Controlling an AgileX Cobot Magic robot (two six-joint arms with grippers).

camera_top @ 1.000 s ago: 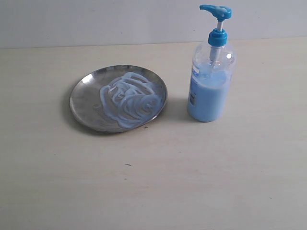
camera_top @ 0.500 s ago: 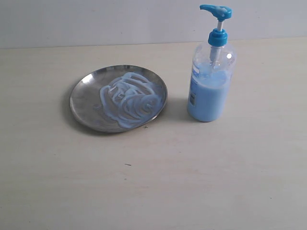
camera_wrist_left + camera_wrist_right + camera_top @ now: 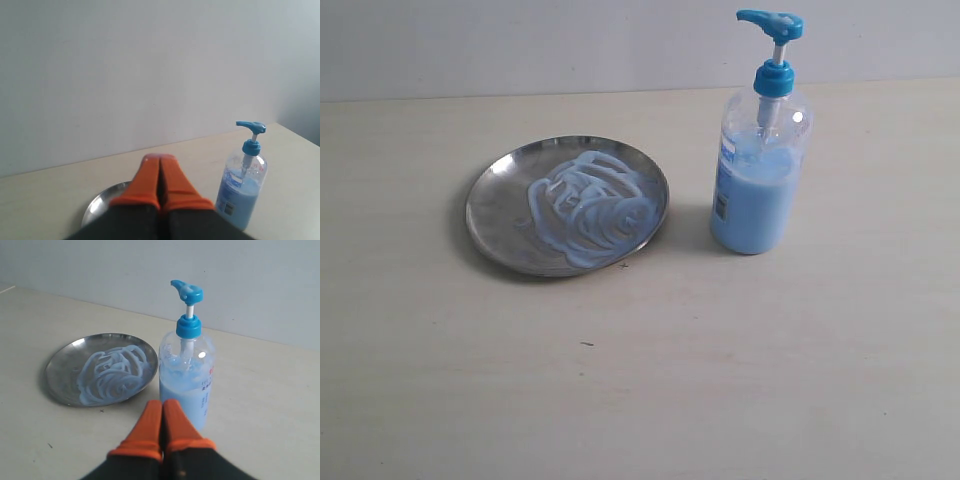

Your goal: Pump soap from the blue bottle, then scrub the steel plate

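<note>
The left fingers (image 3: 145,182) are pressing flat against each other, the orange pads meeting along a single seam with no gap showing, and they are pinching nothing. They are hanging in the air over the counter (image 3: 670,380), touching none of the things on it. In the left wrist view they are covering most of the steel plate (image 3: 485,205), whose rim is peeking out beside them. The right fingers (image 3: 150,427) are likewise pressing together tip to tip, gripping nothing and pointing toward the blue bottle (image 3: 757,190) without touching it.

The steel plate is lying flat on the pale counter, left of the bottle in the exterior view, near it but with a strip of bare counter between them. The soap (image 3: 590,210) is spreading over the plate's middle and its bottle-ward side in whitish-blue swirled streaks, reaching close to the front rim, while the far-left part of the plate is showing bare shiny metal. The blue bottle is standing upright, its pale blue liquid filling roughly the lower two thirds, with a small label running down its side. Its bright blue pump head (image 3: 770,22) is sitting raised on a white stem, the spout pointing toward the plate's side. A grey wall (image 3: 520,40) is rising behind the counter.
</note>
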